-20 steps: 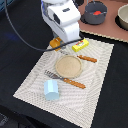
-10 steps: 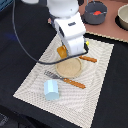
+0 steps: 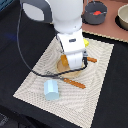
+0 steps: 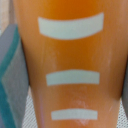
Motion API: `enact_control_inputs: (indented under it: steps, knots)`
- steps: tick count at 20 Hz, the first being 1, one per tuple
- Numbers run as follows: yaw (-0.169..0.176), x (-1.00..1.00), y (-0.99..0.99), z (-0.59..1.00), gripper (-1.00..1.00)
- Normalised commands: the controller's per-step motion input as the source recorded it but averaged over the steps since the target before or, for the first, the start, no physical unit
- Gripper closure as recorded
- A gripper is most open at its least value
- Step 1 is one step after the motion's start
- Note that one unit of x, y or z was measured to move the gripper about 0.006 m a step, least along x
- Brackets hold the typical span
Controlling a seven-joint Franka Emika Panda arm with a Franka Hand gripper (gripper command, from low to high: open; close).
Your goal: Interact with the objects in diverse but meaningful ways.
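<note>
The golden-brown bread loaf [image 4: 70,55], with three white stripes, fills the wrist view between my two fingers; a grey finger [image 4: 9,75] shows beside it. My gripper [image 3: 73,67] is shut on the loaf and sits low over the tan round plate [image 3: 61,65], its tips hidden behind the white hand in the exterior view. The light-blue cup [image 3: 51,90] lies at the mat's near end. A corner of the yellow packet [image 3: 86,44] shows behind the hand. A red tomato [image 3: 98,10] lies in a grey pot [image 3: 94,16] at the back.
A striped placemat [image 3: 97,82] covers the table. An orange-handled fork [image 3: 75,83] lies between plate and cup, and a knife handle [image 3: 91,60] lies on the exterior view's right of the plate. A bowl [image 3: 123,17] stands at the back right.
The arm has moved from the back of the mat, near the yellow packet, forward and down over the plate, carrying the orange-brown loaf.
</note>
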Motion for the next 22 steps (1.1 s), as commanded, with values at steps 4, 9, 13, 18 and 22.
enact_control_inputs:
  steps: [4,9,13,18,22]
  knots:
    - [0.0,-0.31,-0.11,0.15,1.0]
    - [-0.008,-0.01,0.0,0.13,1.0]
    - [-0.004,0.13,0.18,0.0,1.0]
    - [0.0,0.15,0.26,-0.03,1.0]
    - [0.0,0.23,0.24,-0.1,1.0]
